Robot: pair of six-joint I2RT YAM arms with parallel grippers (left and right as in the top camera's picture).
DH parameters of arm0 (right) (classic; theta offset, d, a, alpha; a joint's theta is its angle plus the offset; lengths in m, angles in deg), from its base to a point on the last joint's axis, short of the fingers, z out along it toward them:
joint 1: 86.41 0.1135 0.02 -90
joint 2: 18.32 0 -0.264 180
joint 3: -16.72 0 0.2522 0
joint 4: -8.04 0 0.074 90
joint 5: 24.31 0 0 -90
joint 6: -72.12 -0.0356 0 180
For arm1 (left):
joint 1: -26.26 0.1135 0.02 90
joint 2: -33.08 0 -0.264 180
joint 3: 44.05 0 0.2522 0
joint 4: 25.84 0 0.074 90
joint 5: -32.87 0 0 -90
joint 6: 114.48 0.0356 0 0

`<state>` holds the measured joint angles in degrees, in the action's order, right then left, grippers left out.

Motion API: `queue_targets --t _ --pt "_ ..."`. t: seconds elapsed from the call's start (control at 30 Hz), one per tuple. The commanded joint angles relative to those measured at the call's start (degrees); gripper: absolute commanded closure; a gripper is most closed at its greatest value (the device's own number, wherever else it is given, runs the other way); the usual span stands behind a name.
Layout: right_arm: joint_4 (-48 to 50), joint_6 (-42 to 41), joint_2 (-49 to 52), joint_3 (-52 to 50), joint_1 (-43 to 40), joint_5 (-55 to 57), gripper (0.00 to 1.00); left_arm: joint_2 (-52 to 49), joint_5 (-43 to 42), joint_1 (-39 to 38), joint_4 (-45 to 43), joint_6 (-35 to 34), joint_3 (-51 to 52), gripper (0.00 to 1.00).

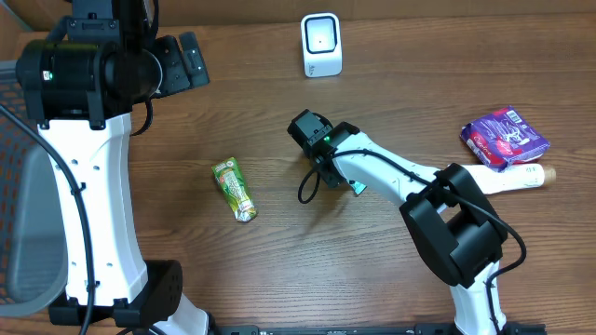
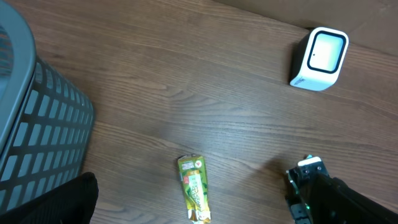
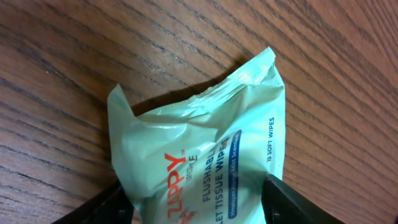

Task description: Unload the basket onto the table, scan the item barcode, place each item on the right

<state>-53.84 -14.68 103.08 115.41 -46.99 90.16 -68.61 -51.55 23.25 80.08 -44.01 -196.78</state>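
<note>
A grey basket (image 2: pixel 37 124) with holes in its wall stands off to the outer side of the left gripper (image 1: pixel 184 63). The left gripper hangs high over the wooden table (image 1: pixel 279 270). Its fingers are spread wide and nothing is between them.

A green snack packet (image 1: pixel 235 189) lies flat on the table. It is well apart from the left fingers and touches nothing else.

A white scanner (image 1: pixel 321 45) stands upright near the far edge of the table. It is well apart from both pairs of fingers.

The right gripper (image 3: pixel 196 205) is down low near the middle of the table. Its two dark fingers (image 3: pixel 102 208) are part way closed and hug a pale green wipes pack (image 3: pixel 199 143), one finger on each side. The pack sticks out past the fingertips, and its crimped end is the farthest part from them. The side with the orange and blue words faces up. From above, only a small green corner peeks out from under the arm. It is hard to tell if the pack rests on the wood or hangs just above it.

On the outer side of the right fingers, well apart from them, lie a purple packet (image 1: pixel 504 137) and a white bottle (image 1: pixel 512 179). The two touch each other.
</note>
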Motion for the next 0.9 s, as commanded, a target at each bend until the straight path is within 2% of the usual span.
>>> queue_targets --t 0.0,0.07,0.17,0.2,0.23,0.3,0.5,0.6,0.73,0.87 --pt "0.2 0.0 1.1 -4.5 -0.3 -1.0 0.39 0.1 -0.3 0.0 0.0 -0.6 0.1 0.0" --pt "0.3 0.0 1.1 -5.0 -0.3 -1.7 0.44 0.1 -0.3 0.0 0.0 -0.6 0.1 0.0" --pt "0.3 0.0 1.1 -5.0 -0.3 -2.3 0.64 0.1 -0.3 0.0 0.0 -0.6 0.1 0.01" --pt "0.3 0.0 1.1 -4.9 -0.3 -2.3 0.78 0.1 -0.3 0.0 0.0 -0.6 0.1 0.0" --pt "0.3 0.0 1.1 -4.9 -0.3 -2.3 0.86 0.1 -0.3 0.0 0.0 -0.6 0.1 0.01" --pt "0.3 0.0 1.1 -4.9 -0.3 -2.2 0.96 0.1 -0.3 0.0 0.0 -0.6 0.1 0.01" --pt "-3.2 -4.1 0.5 -1.9 -0.3 -2.8 0.96 0.1 -0.3 0.0 0.0 -0.6 0.1 0.0" --pt "-8.2 -4.3 -1.4 3.0 -0.3 -8.8 0.96 0.1 -0.3 0.0 0.0 -0.6 0.1 0.01" --pt "-14.1 -4.5 -6.6 10.7 -1.4 -28.1 0.96 0.1 -0.3 0.0 0.0 -0.6 0.1 0.0" --pt "-12.1 -7.4 -11.0 11.9 -5.1 -53.5 0.96 0.1 -0.3 0.0 0.0 -0.6 0.1 0.0"
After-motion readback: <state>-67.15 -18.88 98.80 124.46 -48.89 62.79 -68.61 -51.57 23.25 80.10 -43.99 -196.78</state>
